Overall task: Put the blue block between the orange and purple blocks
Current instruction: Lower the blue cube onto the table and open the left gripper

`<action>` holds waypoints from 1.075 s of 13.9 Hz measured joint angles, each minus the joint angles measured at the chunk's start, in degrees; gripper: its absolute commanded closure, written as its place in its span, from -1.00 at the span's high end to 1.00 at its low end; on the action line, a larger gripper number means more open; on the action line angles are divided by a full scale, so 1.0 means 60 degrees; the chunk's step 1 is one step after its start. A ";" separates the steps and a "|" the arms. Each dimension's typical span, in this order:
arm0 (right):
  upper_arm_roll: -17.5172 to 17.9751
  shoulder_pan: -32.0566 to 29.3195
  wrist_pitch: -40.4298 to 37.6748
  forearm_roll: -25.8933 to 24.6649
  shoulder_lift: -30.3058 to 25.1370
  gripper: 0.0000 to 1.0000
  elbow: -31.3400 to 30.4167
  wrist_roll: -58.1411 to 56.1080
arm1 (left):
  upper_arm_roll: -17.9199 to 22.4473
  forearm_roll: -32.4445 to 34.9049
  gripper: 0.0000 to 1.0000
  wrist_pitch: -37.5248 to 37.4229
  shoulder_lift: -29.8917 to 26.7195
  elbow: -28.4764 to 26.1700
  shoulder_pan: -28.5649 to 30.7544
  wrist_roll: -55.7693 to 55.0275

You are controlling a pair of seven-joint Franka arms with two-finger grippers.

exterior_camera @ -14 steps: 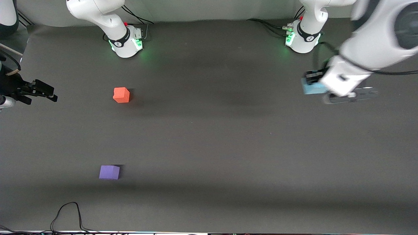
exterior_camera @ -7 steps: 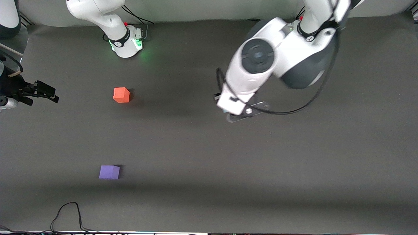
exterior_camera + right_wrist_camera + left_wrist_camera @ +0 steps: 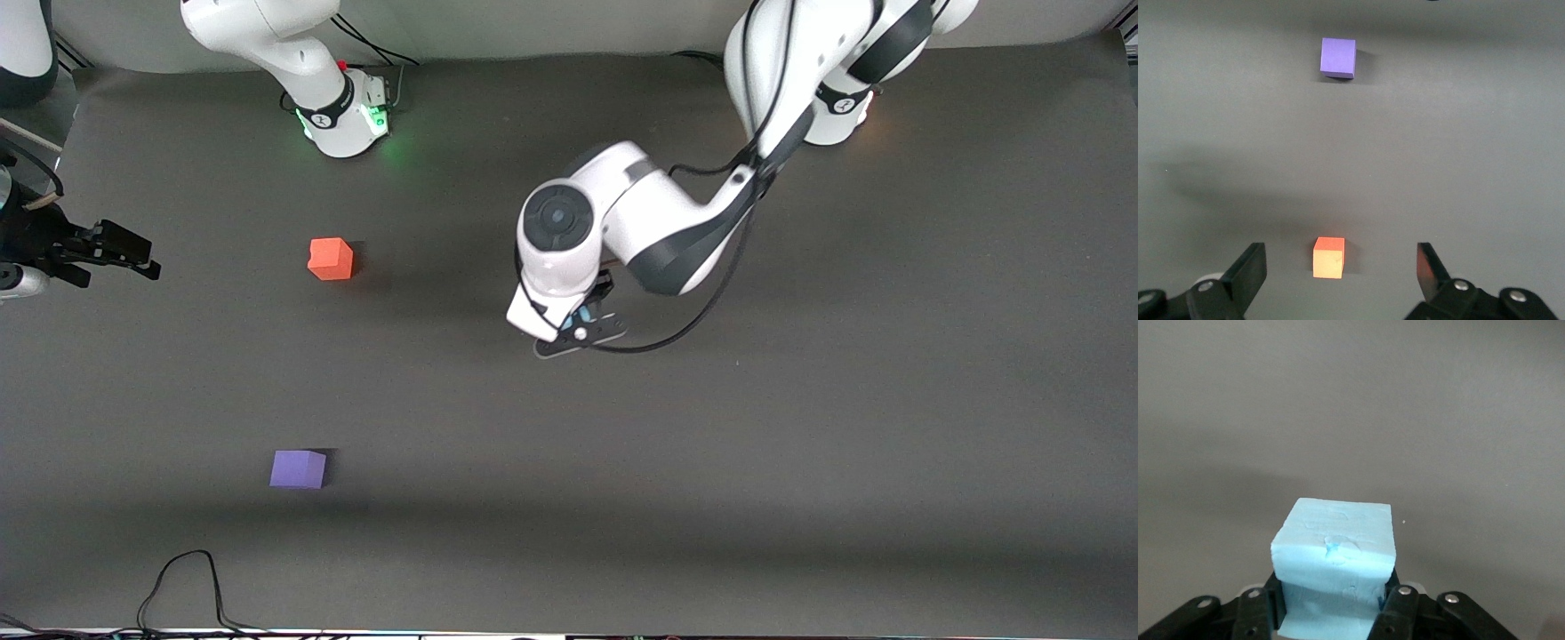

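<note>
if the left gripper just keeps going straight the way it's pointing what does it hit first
Most likely the bare table. The left gripper, shut on the blue block, points down at plain dark surface, and its wrist view shows nothing else ahead. The block would touch before the fingers, though its height above the table is unclear.

In the front view the left arm's wrist is covering nearly all of the blue block (image 3: 582, 315) and the left gripper (image 3: 580, 322), while the picture's edge is cutting off the right gripper (image 3: 1340, 272).
</note>
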 measured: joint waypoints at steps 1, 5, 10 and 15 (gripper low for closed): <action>0.0000 0.0000 0.0003 0.0000 0.0000 1.00 -0.0004 -0.0001 | 0.0006 0.0111 -1.00 0.0365 0.0350 -0.0006 -0.0053 0.0000; 0.0000 0.0000 0.0031 0.0000 0.0000 1.00 -0.0059 -0.0002 | 0.0008 0.0482 -0.98 0.1192 0.1387 -0.0010 -0.0175 0.0008; 0.0000 0.0000 0.0035 0.0000 0.0000 1.00 -0.0084 -0.0002 | 0.0007 0.0658 -0.36 0.1301 0.1559 -0.0142 -0.0319 0.0016; 0.0000 0.0000 0.0137 0.0000 0.0000 1.00 -0.0136 -0.0003 | 0.0009 0.1067 1.00 0.1550 0.1558 -0.0339 -0.0331 0.0023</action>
